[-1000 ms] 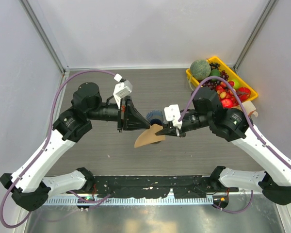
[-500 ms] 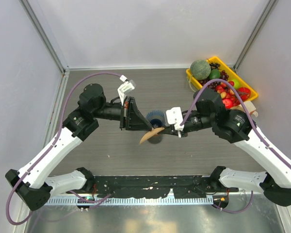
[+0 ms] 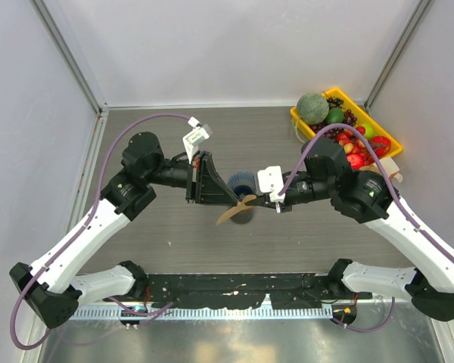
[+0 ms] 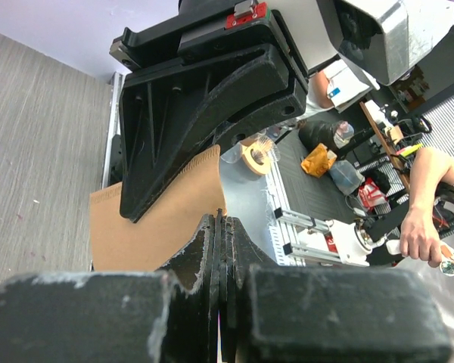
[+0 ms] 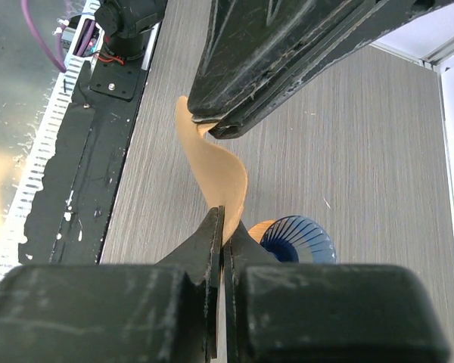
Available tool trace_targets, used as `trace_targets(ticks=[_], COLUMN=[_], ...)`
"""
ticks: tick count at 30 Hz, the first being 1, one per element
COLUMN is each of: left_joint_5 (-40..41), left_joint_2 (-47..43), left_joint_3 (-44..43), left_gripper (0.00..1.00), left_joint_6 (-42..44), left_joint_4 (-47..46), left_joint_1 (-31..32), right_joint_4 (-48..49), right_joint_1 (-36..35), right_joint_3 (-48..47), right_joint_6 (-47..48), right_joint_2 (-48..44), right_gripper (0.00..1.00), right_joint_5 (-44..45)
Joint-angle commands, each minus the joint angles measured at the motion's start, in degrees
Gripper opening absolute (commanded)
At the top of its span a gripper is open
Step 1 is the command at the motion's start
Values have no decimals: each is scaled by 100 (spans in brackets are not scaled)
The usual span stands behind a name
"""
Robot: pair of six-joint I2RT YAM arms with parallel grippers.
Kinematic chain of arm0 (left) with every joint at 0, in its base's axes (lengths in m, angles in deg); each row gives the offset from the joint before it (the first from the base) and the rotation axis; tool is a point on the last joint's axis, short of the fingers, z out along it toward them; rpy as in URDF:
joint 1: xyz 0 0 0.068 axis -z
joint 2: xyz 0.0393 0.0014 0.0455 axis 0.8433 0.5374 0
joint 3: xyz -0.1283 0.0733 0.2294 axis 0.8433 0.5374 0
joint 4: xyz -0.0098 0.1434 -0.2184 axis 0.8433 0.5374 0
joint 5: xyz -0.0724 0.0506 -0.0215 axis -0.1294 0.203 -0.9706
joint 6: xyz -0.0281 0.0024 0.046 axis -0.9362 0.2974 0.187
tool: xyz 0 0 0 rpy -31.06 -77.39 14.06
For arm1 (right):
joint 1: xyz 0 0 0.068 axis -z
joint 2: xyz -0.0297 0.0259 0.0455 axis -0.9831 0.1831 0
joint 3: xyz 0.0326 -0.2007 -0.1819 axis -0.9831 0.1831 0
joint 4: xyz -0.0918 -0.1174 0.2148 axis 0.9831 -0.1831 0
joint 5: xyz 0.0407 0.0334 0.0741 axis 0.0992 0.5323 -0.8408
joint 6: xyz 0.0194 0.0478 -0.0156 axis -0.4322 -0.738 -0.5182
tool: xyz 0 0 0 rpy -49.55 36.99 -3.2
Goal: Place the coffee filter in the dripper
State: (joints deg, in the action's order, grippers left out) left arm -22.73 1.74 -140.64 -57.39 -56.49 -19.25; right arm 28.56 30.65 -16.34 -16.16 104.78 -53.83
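Observation:
The tan coffee filter (image 3: 228, 215) hangs in the air between both grippers, just in front of the dark blue ribbed dripper (image 3: 240, 181), which stands on the table. My left gripper (image 3: 233, 200) is shut on one edge of the filter and my right gripper (image 3: 251, 203) is shut on the other. In the right wrist view the filter (image 5: 216, 170) curls from my right gripper (image 5: 223, 215) up to the left fingers (image 5: 287, 53), with the dripper (image 5: 299, 240) below. The left wrist view shows the filter (image 4: 147, 227) beside my shut left gripper (image 4: 223, 221).
A yellow tray (image 3: 394, 143) of fruit stands at the back right. An orange-brown cup (image 5: 259, 229) peeks out beside the dripper. A black strip (image 3: 234, 291) runs along the table's near edge. Grey walls close in the sides.
The left gripper has turned a little and stayed shut on the filter. The filter has turned from lying broad and flat to a narrow, curled shape.

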Motion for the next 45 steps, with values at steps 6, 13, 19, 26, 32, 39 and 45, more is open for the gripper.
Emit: trace_targets(ticks=[6, 13, 19, 26, 32, 39, 45], left_joint_5=[-161, -232, -188, -179, -179, -73, 41], left_joint_2=[-116, -142, -194, -274, -344, -326, -300], left_joint_3=[240, 381, 241, 179, 196, 152, 109], left_gripper=[0, 0, 12, 17, 17, 9, 0], left_joint_6=[-341, -500, -369, -131, -35, 106, 273], left_joint_4=[-532, -832, -666, -384, -384, -94, 82], left_joint_1=[-18, -27, -97, -97, -97, -89, -97], right_joint_4=[282, 238, 203, 203, 203, 211, 220], right_joint_1=[-42, -51, -51, -42, -51, -51, -51], right_joint_3=[-244, -191, -103, -50, -24, -77, -77], right_joint_6=[-77, -33, -50, -59, -77, -112, -156], right_joint_2=[58, 49, -30, -48, -48, -13, -21], right_gripper=[5, 5, 5, 5, 5, 5, 5], right_joint_5=[8, 25, 78, 193, 210, 140, 105])
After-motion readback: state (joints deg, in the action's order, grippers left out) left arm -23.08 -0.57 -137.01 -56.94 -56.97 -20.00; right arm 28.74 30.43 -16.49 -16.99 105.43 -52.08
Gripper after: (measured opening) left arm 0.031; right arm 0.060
